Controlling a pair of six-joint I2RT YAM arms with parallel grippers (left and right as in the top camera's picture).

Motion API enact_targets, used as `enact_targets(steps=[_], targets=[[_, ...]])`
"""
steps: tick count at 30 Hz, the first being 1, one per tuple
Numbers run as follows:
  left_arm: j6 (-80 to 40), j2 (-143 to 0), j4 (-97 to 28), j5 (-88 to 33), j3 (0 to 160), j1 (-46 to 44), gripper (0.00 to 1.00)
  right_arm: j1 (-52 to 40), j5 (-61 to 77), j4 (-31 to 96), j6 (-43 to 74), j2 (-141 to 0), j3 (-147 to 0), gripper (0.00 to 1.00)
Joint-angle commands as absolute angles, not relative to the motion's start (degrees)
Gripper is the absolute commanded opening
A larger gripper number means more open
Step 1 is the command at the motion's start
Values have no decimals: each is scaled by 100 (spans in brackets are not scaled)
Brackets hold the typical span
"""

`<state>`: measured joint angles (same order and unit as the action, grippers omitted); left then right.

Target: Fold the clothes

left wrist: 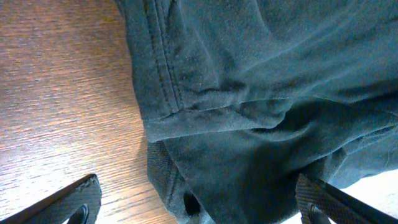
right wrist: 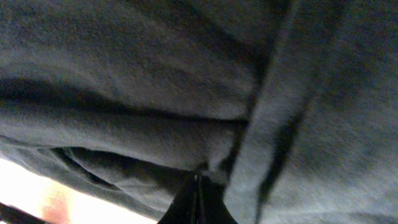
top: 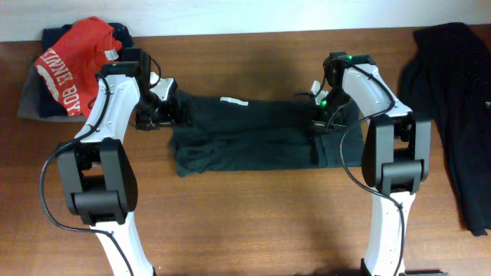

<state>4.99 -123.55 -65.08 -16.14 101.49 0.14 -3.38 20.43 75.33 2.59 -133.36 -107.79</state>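
The black T-shirt (top: pixel 253 138) lies in the middle of the table, folded into a long horizontal band with its plain dark side up and a white neck label (top: pixel 234 100) showing. No lettering is visible. My left gripper (top: pixel 163 109) is at the shirt's left end. In the left wrist view its jaws (left wrist: pixel 199 208) are wide open, with a hemmed edge of the shirt (left wrist: pixel 249 93) between them. My right gripper (top: pixel 321 116) is at the shirt's right part. In the right wrist view its fingers (right wrist: pixel 198 198) are pressed together on a fold of the shirt (right wrist: pixel 155 81).
A red tee with white lettering (top: pixel 77 61) lies on a dark pile at the table's back left corner. Another black garment (top: pixel 453 107) hangs over the right edge. Bare wooden table (top: pixel 253 222) lies in front of the shirt.
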Motion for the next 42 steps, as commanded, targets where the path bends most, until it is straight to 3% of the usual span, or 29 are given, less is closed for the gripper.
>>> enact_targets(steps=[1, 3, 5, 8, 9, 12, 20, 24, 28, 38, 40, 42], targets=[[611, -12320, -6512, -1717, 10269, 54, 99, -21, 1798, 7758, 233, -13179, -11316, 4], [609, -12320, -6514, -1717, 10269, 54, 99, 325, 1334, 8086, 172, -13082, -11885, 5], [609, -12320, -6514, -1717, 10269, 54, 99, 600, 1201, 8348, 12, -13082, -12289, 14], [609, -12320, -6514, -1719, 10269, 54, 99, 1087, 1173, 8453, -178, -13082, -12573, 53], [609, -12320, -6512, -1719, 10269, 54, 99, 1225, 1179, 8433, -217, -13085, -12573, 62], [609, -12320, -6510, -1719, 10269, 54, 99, 1625, 1253, 8359, -576, -13100, -12425, 73], [609, -12320, -6493, -1719, 10269, 54, 99, 2121, 2781, 7854, -1874, -13161, -11351, 79], [609, -12320, -6495, -1717, 10269, 54, 99, 2145, 3249, 7395, -2178, -13161, -10753, 92], [609, -12320, -6497, -1719, 10269, 54, 99, 2145, 3695, 7041, -2436, -13161, -10272, 98], [609, -12320, -6517, -1719, 10269, 54, 99, 2128, 4204, 6414, -2526, -13163, -9636, 100], [609, -12320, -6514, -1719, 10269, 54, 99, 2093, 4250, 6311, -2523, -13163, -9472, 97], [609, -12320, -6512, -1719, 10269, 54, 99, 2043, 4246, 6189, -2502, -13163, -9218, 84]])
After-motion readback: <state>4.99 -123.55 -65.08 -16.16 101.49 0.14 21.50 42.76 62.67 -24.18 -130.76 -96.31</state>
